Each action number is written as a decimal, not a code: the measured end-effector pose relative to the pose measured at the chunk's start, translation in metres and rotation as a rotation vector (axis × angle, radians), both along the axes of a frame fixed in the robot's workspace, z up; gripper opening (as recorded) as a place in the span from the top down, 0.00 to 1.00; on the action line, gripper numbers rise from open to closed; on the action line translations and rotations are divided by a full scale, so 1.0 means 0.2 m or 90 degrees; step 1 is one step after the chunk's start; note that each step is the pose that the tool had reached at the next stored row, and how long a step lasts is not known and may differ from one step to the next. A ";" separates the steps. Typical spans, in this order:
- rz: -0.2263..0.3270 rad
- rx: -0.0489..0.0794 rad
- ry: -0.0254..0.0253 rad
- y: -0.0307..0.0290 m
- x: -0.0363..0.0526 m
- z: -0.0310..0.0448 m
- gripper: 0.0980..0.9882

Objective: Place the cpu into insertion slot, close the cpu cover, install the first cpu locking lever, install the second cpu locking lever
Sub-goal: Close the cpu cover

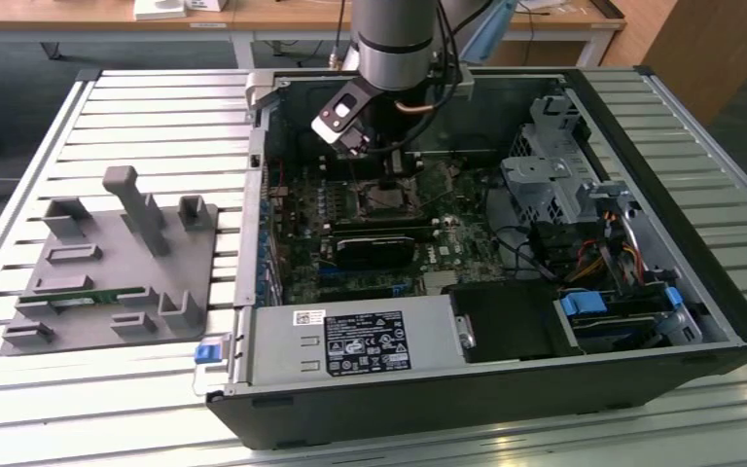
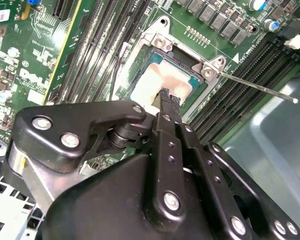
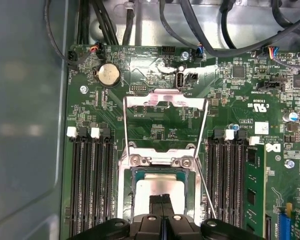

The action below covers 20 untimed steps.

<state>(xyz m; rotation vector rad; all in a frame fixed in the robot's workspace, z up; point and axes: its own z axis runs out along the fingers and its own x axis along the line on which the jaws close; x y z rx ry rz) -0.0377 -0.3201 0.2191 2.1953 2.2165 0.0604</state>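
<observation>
The cpu [image 2: 157, 82], a square chip with a pale silvery top, lies flat in the insertion slot [image 2: 162, 42], whose metal rim surrounds it. In the first wrist view the cpu [image 3: 145, 192] sits in the insertion slot [image 3: 160, 161] too. The cpu cover [image 3: 165, 100] stands swung open beyond the hinge end, with the board visible through its window. A thin locking lever [image 2: 260, 87] sticks out free beside the slot. My gripper [image 2: 167, 96] is shut, its black fingertips together at the middle of the cpu's top. In the exterior view my gripper [image 1: 393, 175] hangs inside the case over the slot [image 1: 380, 199].
Long black memory slots [image 3: 90, 185] flank the socket on both sides. A black card [image 1: 376, 243] and the power supply [image 1: 354, 345] lie nearer the case front. A drive cage [image 1: 549, 170] is on the exterior view's right. A grey fixture [image 1: 114, 263] stands outside the case on the left.
</observation>
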 end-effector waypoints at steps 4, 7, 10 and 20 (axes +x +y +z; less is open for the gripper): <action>0.000 0.000 0.0000 0.000 0.000 0.033 0.99; 0.000 0.000 0.0000 0.000 0.000 0.058 0.99; 0.000 0.000 0.0000 0.000 0.000 0.095 0.99; -0.001 0.000 0.0000 0.000 0.000 0.193 0.99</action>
